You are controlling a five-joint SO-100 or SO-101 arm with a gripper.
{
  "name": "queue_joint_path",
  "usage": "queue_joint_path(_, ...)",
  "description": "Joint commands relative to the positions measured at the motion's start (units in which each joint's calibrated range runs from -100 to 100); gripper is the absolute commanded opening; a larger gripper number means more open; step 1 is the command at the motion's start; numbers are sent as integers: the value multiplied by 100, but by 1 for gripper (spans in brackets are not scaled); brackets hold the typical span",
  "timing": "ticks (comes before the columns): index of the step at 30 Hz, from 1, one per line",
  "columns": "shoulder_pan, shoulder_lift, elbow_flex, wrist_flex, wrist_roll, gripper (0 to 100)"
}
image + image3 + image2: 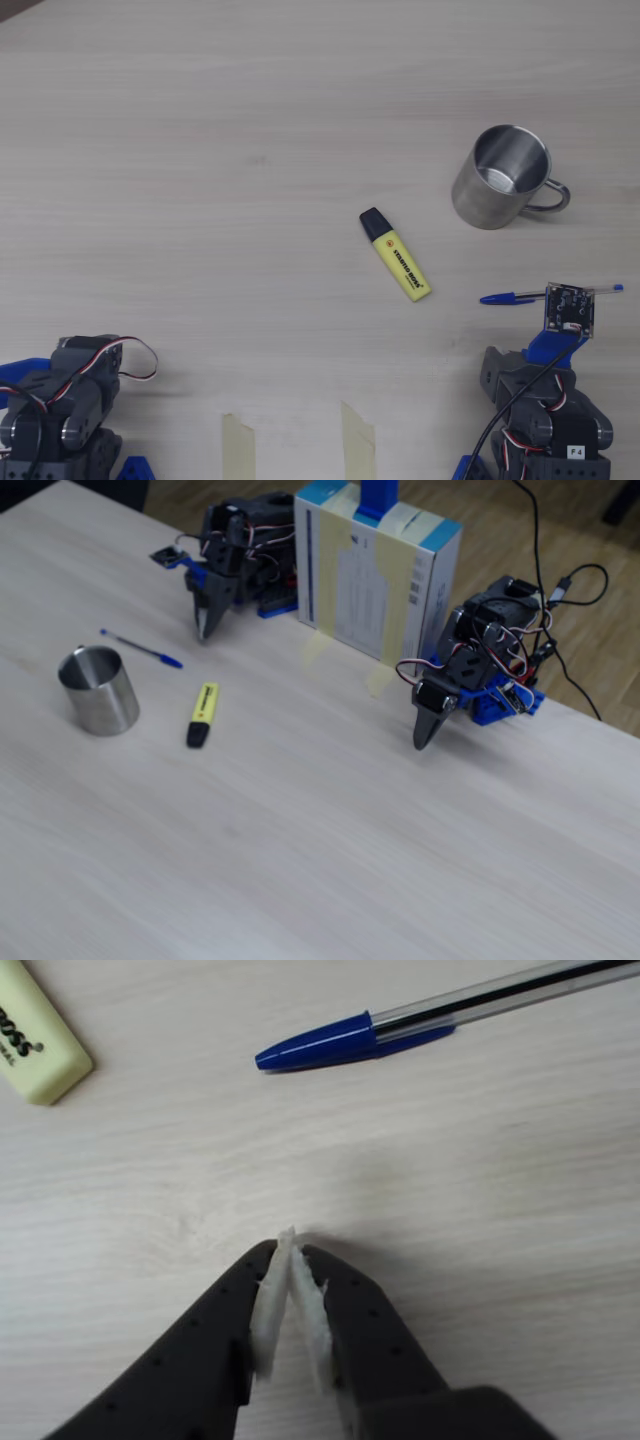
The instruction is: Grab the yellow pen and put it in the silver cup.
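Note:
The yellow pen (397, 256) lies flat on the pale wooden table, its black cap pointing away from the arms. Only its yellow end (35, 1040) shows at the top left of the wrist view. The silver cup (500, 180) stands upright and empty beyond it, handle to the right in the overhead view. In the fixed view the cup (98, 692) is left of the pen (203, 712). My gripper (291, 1245) is shut with nothing in it, its tips low over bare table. It points down near the table's back edge (203, 632), a short way from the pen.
A thin blue ballpoint pen (400, 1025) lies just ahead of the gripper, between it and the cup. A second arm (450, 695) rests folded further along the edge. A taped box (375, 575) stands between the arms. Tape strips (238, 445) mark the table edge.

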Motion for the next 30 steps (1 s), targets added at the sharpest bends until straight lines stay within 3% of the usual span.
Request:
queue_joint_path(1, -44, -59, 79, 136, 139, 2)
queue_joint_path(27, -26, 282, -119, 127, 181, 2)
queue_joint_path(30, -62, 655, -490, 127, 181, 7)
